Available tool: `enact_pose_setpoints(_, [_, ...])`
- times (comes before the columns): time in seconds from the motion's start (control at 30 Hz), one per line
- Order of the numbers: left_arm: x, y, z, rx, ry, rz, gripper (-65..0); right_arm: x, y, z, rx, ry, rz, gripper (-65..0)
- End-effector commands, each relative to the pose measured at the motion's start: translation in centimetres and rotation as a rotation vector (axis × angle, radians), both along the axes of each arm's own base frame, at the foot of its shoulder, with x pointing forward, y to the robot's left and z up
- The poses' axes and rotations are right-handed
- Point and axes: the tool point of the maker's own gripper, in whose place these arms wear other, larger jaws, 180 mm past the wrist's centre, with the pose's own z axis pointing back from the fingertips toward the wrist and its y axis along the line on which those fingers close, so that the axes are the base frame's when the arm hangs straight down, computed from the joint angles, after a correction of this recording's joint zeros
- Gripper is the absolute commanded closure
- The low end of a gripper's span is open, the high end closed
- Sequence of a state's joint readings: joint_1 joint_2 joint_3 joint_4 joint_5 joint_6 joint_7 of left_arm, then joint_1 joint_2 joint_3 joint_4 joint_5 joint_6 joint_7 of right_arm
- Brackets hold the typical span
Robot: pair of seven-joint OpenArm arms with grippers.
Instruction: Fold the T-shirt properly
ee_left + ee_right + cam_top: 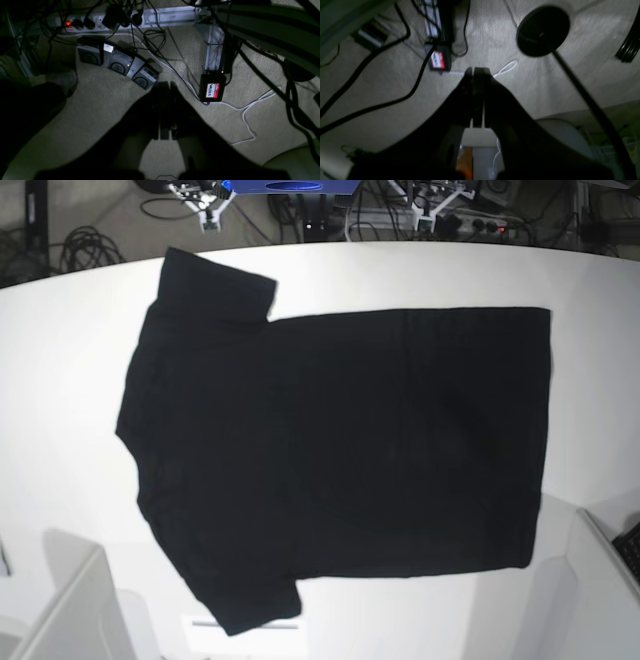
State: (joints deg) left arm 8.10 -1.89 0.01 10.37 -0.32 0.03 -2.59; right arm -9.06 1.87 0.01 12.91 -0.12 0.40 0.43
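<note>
**Spotter:** On the white tabletop (60, 360), in your base view, you have the large black short-sleeved cloth T-shirt (340, 450) spread flat with its plain side up. Its sleeves and neck end lie toward the left of that view, its hem toward the right. One sleeve points at the far edge, the other at the near edge.

**Operator's mate:** Where do you see the pincers?

**Spotter:** You see neither arm in the base view. Your left wrist camera looks down past the left pincer (165, 86) at beige carpet (105, 105). The dark fingers are pressed together with nothing between them, so it is clenched and empty. Beyond it you can pick out three grey foot pedals (117, 66) in a row, a white power strip (100, 21) with a lit red switch, a small black box with a red and white label (212, 89), and loose black and white cables.

**Operator's mate:** And the right one?

**Spotter:** Your right pincer (477, 71) is likewise clenched on nothing, over the same carpet. Near it you have that labelled black box, a round black stand base (542, 31) with a dark pole, and a thick black cable (385, 75). Neither pincer touches the T-shirt.
</note>
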Motion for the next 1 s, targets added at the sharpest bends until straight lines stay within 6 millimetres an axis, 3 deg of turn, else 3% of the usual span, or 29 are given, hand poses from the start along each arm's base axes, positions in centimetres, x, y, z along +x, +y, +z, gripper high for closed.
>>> enact_pose_setpoints(0.0, [-0.6, 0.3, 0.1, 0.007, 0.004, -0.003, 0.0, -0.7, -0.3, 0.1, -0.009, 0.006, 0.005, 0.0])
enact_pose_setpoints(0.37, [-1.4, 0.2, 0.1, 0.007, 0.017, -0.006, 0.0, -1.6, -0.4, 0.2, -0.01, 0.014, 0.006, 0.0])
enact_pose_setpoints(0.73, [-0.9, 0.1, 0.3, 0.004, -0.018, -0.009, 0.0, -2.4, -0.5, 0.3, -0.012, 0.026, 0.006, 0.0])
enact_pose_setpoints(0.97, [-2.8, 1.0, 0.6, 0.016, 0.004, -0.025, 0.0, -2.8, -0.5, 0.4, -0.012, 0.021, 0.006, 0.0])
